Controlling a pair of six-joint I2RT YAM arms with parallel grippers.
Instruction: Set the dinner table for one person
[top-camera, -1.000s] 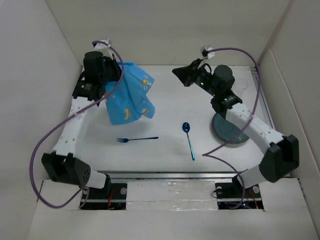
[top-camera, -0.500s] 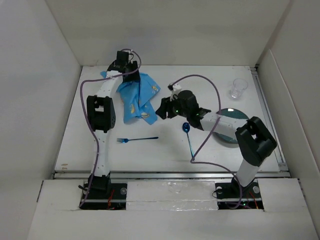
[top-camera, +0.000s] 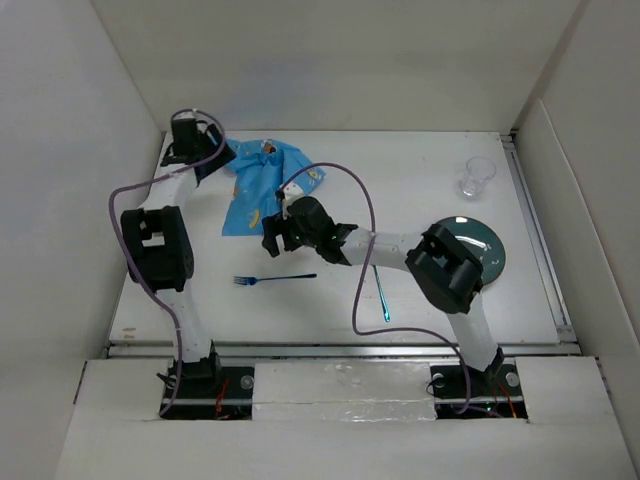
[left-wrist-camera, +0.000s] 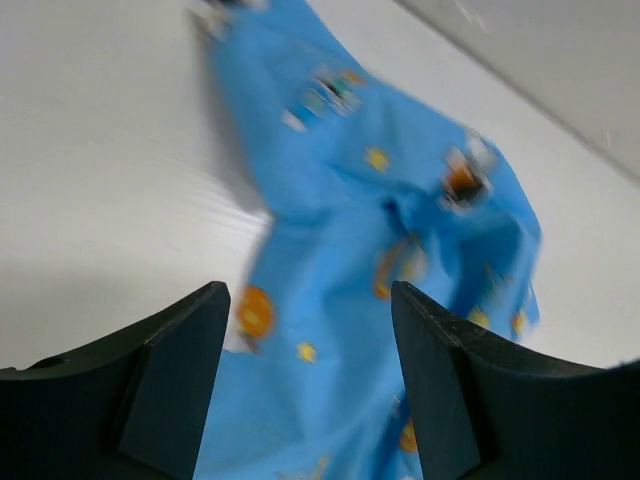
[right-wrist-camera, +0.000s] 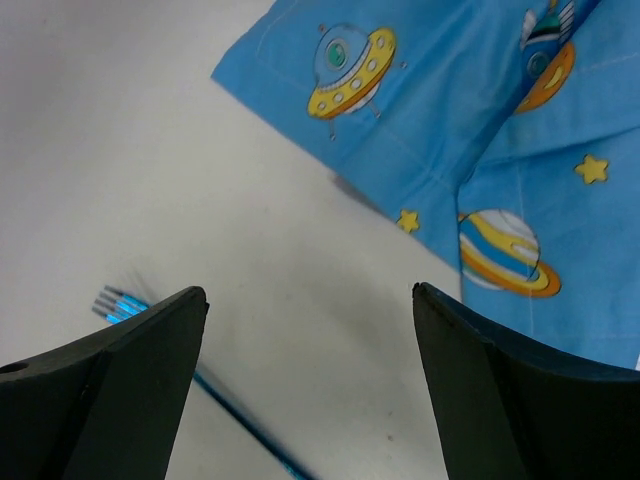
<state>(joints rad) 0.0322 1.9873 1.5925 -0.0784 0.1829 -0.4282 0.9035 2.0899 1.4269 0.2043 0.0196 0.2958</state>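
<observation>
A: So, grippers?
B: Both stood wide, empty: left gripper (left-wrist-camera: 308, 295) over the cloth (top-camera: 262, 185), upper left; right gripper (right-wrist-camera: 310, 293) at its lower edge.
A: Table?
B: The dinner table (top-camera: 420, 180) filled mid-frame.

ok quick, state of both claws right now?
Left claw: open, empty, above the crumpled blue placemat.
Right claw: open, empty, above the dinner table beside the placemat's edge.
</observation>
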